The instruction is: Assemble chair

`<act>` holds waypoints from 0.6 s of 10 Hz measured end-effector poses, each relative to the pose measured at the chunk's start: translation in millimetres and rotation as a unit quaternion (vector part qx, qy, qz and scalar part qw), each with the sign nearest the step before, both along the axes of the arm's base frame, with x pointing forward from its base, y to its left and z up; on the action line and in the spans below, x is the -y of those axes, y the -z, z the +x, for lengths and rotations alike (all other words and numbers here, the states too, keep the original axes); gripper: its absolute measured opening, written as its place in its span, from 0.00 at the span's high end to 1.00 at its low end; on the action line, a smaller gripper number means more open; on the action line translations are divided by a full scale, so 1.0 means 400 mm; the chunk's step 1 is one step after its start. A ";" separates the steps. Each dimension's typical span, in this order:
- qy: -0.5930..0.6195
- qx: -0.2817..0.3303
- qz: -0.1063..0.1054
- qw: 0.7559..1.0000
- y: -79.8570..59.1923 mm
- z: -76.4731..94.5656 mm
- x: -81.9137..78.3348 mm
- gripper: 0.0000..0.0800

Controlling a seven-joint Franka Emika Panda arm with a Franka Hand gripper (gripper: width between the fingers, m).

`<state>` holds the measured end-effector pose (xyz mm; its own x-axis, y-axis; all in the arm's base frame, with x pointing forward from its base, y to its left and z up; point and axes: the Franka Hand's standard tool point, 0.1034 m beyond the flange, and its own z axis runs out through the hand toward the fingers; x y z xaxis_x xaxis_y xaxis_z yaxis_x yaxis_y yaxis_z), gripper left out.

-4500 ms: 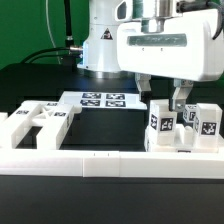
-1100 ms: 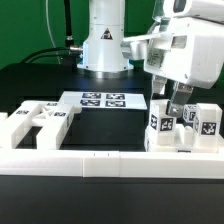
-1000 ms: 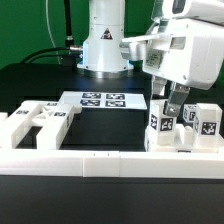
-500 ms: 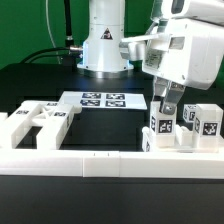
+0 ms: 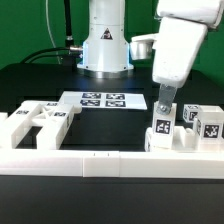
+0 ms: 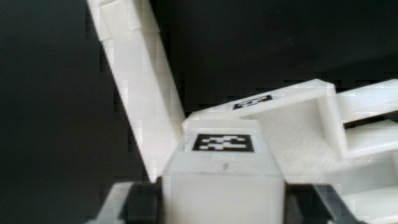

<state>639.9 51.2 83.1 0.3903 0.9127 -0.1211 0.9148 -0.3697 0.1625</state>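
Several white tagged chair pieces lie apart on the black table. A short square post (image 5: 161, 130) stands at the exterior view's right, and my gripper (image 5: 165, 108) comes down at a tilt onto it, shut on its top. In the wrist view the same post (image 6: 222, 165) fills the gap between my dark fingers (image 6: 139, 198), its tag facing the camera. Two more posts (image 5: 187, 118) (image 5: 210, 123) stand just beyond it. A slotted panel (image 5: 35, 125) lies at the exterior view's left.
The marker board (image 5: 105, 99) lies flat at the back middle. A long low white border rail (image 5: 100, 160) runs along the front edge, close in front of the posts. The arm's base (image 5: 103, 45) rises behind the board.
The jaws have closed onto the post. The hand has swung from upright to a tilt over it, and the post has stayed in its place.
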 end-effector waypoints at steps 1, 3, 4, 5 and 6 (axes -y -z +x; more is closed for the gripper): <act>0.035 0.006 0.004 0.999 0.000 0.000 -0.001 0.64; 0.099 0.018 0.011 0.995 0.000 0.000 -0.003 0.64; 0.129 0.023 0.015 0.991 0.000 0.000 -0.005 0.64; 0.170 0.029 0.021 0.985 0.000 -0.002 -0.007 0.64; 0.250 0.040 0.034 0.967 0.001 -0.003 -0.010 0.64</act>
